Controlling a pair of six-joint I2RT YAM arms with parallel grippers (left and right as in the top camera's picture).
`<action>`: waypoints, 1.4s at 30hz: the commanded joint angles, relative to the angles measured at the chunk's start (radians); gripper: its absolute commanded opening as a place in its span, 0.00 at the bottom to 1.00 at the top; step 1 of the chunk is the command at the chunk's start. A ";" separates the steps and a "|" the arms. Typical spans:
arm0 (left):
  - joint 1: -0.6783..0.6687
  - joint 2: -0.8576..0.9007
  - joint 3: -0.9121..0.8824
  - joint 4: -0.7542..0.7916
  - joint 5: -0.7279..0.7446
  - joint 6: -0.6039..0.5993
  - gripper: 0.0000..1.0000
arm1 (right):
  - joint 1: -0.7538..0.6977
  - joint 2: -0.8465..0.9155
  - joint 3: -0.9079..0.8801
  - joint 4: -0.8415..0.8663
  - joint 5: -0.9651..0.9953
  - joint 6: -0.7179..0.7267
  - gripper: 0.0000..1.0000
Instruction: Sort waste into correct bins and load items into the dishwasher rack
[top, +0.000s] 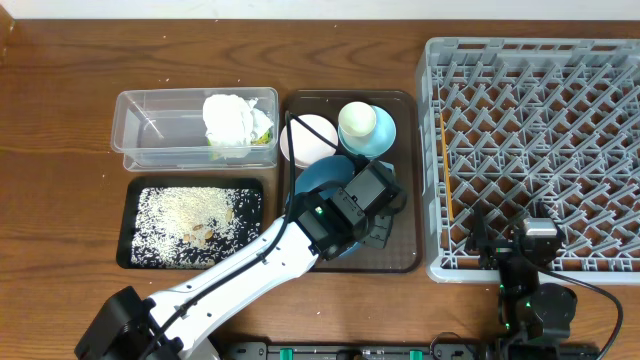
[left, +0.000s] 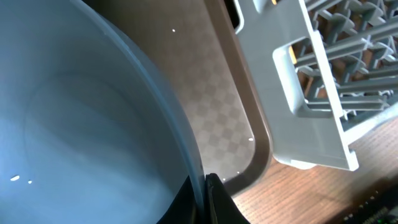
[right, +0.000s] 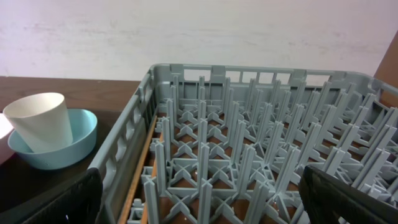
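Observation:
The dark-blue plate (top: 322, 174) is held up at a tilt over the brown serving tray (top: 405, 262). My left gripper (top: 362, 228) is shut on its right rim; the left wrist view shows the fingers (left: 202, 186) pinching the plate's edge (left: 74, 124). The cream cup (top: 357, 121) stands in the light-blue dish (top: 384, 138), next to the pinkish-white bowl (top: 308, 138). Chopsticks (top: 445, 165) lie along the left inner side of the grey dishwasher rack (top: 540, 50). My right gripper (top: 515, 228) is open and empty over the rack's near edge (right: 199, 199). The cup (right: 40, 121) and dish (right: 81, 137) show at its left.
The clear tub (top: 150, 125) holds crumpled white napkins (top: 232, 120) and a yellow-green wrapper (top: 262, 137). The black tray (top: 128, 225) holds scattered rice grains (top: 190, 212). The rack corner (left: 311, 124) stands close beside the serving tray's rim (left: 258, 155).

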 joint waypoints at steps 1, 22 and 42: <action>-0.004 0.008 0.022 0.003 -0.043 -0.013 0.06 | -0.003 -0.004 -0.001 -0.004 -0.003 -0.004 0.99; 0.019 -0.028 0.027 -0.038 -0.188 0.003 0.12 | -0.003 -0.004 -0.001 -0.004 -0.003 -0.004 0.99; 0.695 -0.054 0.045 0.093 -0.114 0.154 0.12 | -0.003 -0.004 -0.001 -0.004 -0.003 -0.004 0.99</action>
